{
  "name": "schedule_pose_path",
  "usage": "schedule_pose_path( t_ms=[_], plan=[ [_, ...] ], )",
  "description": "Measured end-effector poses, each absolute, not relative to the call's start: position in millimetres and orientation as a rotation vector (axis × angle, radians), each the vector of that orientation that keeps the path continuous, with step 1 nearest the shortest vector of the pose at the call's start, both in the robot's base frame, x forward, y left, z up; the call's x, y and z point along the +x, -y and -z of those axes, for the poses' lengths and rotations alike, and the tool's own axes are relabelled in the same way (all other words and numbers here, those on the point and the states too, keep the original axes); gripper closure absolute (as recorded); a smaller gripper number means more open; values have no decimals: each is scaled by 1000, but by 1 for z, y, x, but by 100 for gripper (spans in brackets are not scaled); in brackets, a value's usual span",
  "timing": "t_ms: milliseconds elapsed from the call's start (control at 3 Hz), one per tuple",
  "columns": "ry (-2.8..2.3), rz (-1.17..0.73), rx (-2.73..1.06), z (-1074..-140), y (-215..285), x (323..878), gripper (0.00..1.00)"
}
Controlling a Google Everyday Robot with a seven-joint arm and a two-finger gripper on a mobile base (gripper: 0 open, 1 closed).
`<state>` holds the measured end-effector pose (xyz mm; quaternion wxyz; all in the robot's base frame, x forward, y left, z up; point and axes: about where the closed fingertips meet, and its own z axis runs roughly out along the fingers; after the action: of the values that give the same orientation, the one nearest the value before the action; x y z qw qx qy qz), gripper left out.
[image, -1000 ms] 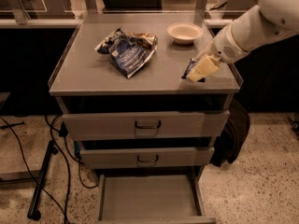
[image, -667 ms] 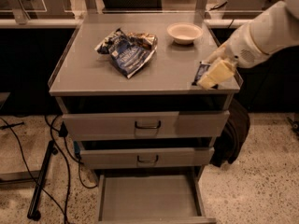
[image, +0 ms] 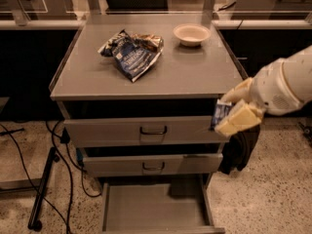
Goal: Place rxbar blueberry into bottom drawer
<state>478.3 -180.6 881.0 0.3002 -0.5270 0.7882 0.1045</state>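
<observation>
Only the one camera view to go on here, so: I've got the gripper [image: 227,120] hanging off the right front corner of the cabinet, a little higher than the cabinet top, and its fingers are closed on the rxbar blueberry [image: 222,111]. The bar is in the air, just out in front of the cabinet and clear of the cabinet top [image: 185,77]. The bottom drawer [image: 156,209] is pulled out below with a bare grey floor, while the middle drawer [image: 122,165] sits pushed in above it. I'd call this the carry step: pick is done, drop isn't. Next I reckon I need to bring the arm down and inward to my left, past both handles, until the bar is over the tray, then let go (the low sides look forgiving, but the middle drawer overhangs the back part). The chip bag [image: 132,53] and bowl [image: 192,33] sit up top, well out of my way.
</observation>
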Motion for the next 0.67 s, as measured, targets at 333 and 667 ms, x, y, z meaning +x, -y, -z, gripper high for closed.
schedule_pose_path(
  t_ms=[333,667],
  plan=[
    [-2114,-296,-1412,-865,182,468,100],
    [-2119,-282,-1423,-861,183,467,100]
  ],
)
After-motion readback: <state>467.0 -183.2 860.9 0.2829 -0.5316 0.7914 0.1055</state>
